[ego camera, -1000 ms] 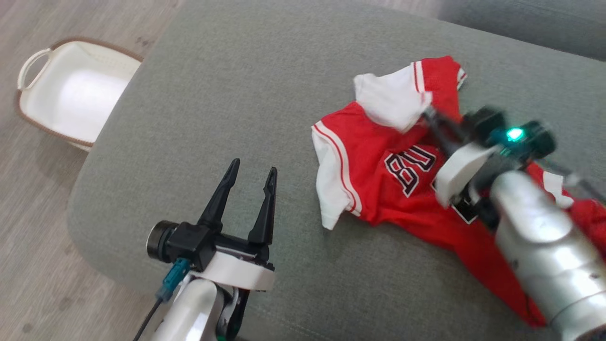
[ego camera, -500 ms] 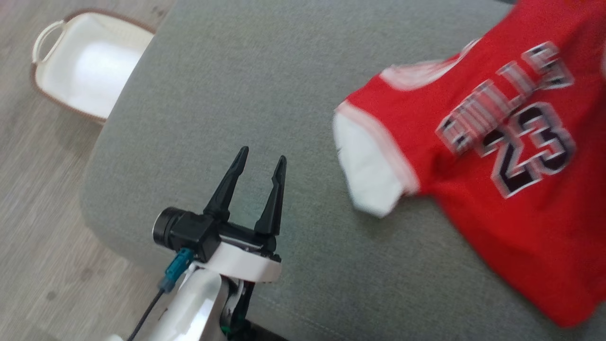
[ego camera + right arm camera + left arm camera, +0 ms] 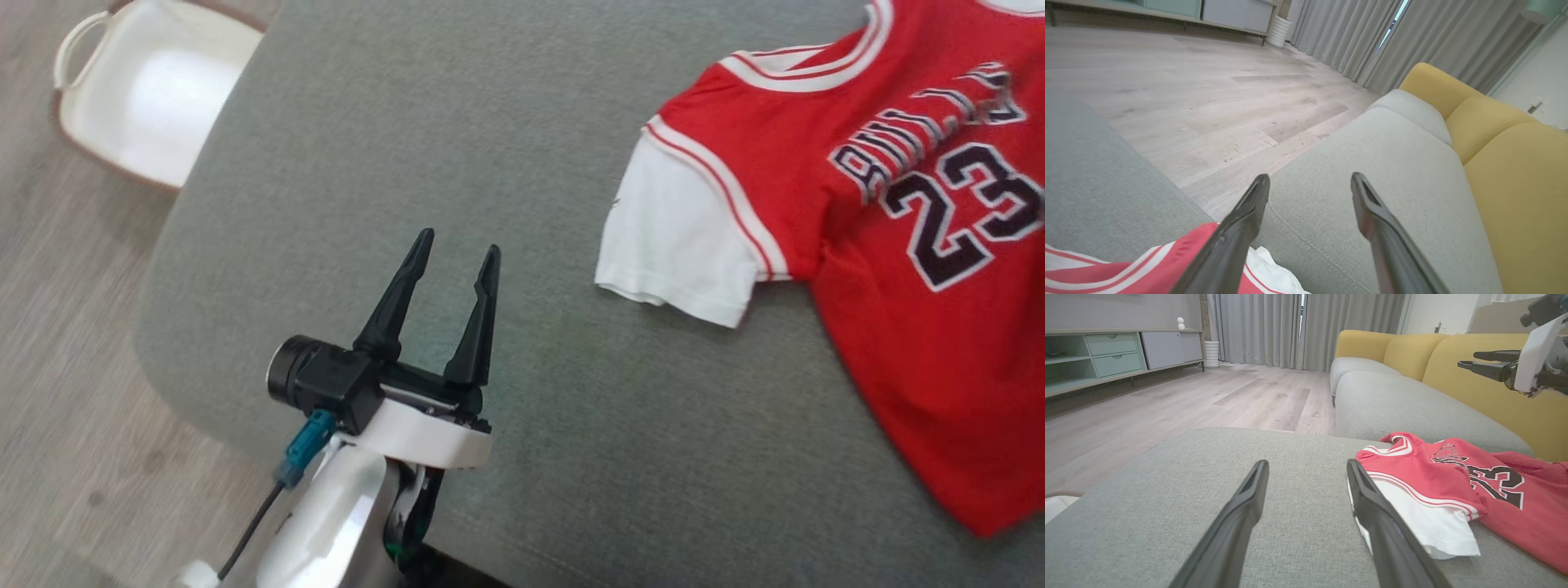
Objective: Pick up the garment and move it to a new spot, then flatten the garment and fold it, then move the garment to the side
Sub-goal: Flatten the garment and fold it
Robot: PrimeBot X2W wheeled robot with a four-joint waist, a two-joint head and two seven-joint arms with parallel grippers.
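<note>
We see a white basket (image 3: 155, 106) on the wood floor (image 3: 65, 327) beside the grey cushion (image 3: 490, 122), its pale inside showing. The red 23 jersey (image 3: 898, 269) lies number-up on that cushion, right of our left gripper (image 3: 459, 242), whose fingers stand apart, holding nothing. The left wrist view adds the right gripper (image 3: 1467, 359), raised before the yellow backrest (image 3: 1412, 351), fingers spread and free of cloth.
</note>
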